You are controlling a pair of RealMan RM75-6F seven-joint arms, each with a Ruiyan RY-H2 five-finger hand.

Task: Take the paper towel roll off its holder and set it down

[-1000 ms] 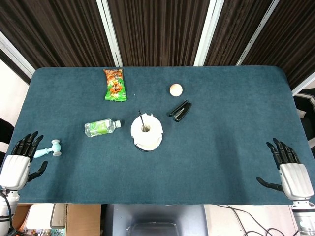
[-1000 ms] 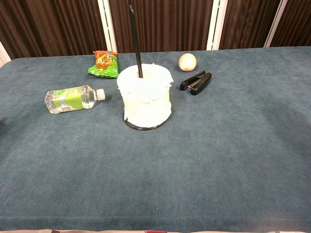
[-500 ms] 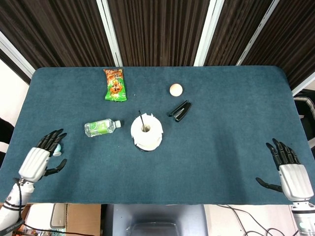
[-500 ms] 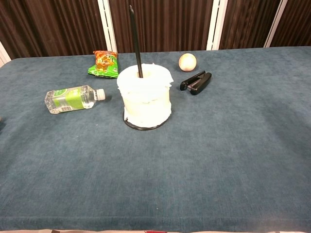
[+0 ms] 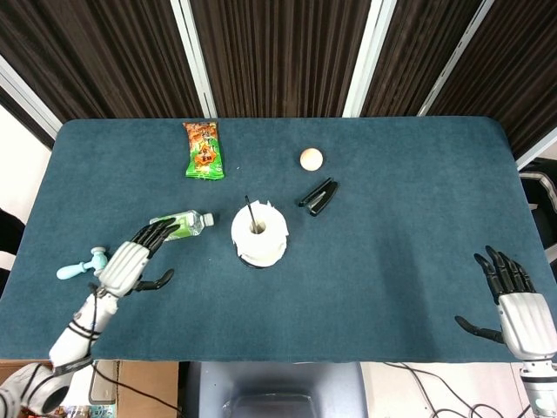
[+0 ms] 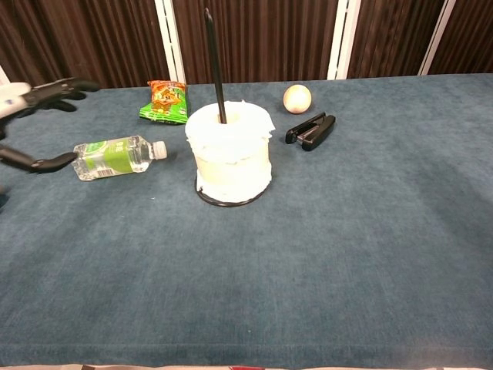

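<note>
A robot test bench in a lab or studio.

A table point(image 5: 418, 174) under a dark teal cloth stands before dark pleated curtains point(image 5: 278, 52) split by white posts point(image 5: 193, 54). Odd, unrelated items are spread out on it: a snack bag point(image 5: 204, 150), a bottle point(image 5: 180, 225), a ball point(image 5: 311, 158), a stapler point(image 5: 319, 196). Cables point(image 5: 418, 376) and a cardboard box point(image 5: 130, 390) sit below the near edge.

The surface point(image 6: 370, 254) is covered in matt, felt-like teal cloth. On it the paper towel roll point(image 6: 230, 154) looks soft, white and slightly ragged around a thin, smooth black holder point(image 6: 214, 65). The bottle point(image 6: 115, 156) is clear glossy plastic, the snack bag point(image 5: 203, 150) shiny foil, the stapler point(image 6: 311, 129) glossy black.
</note>
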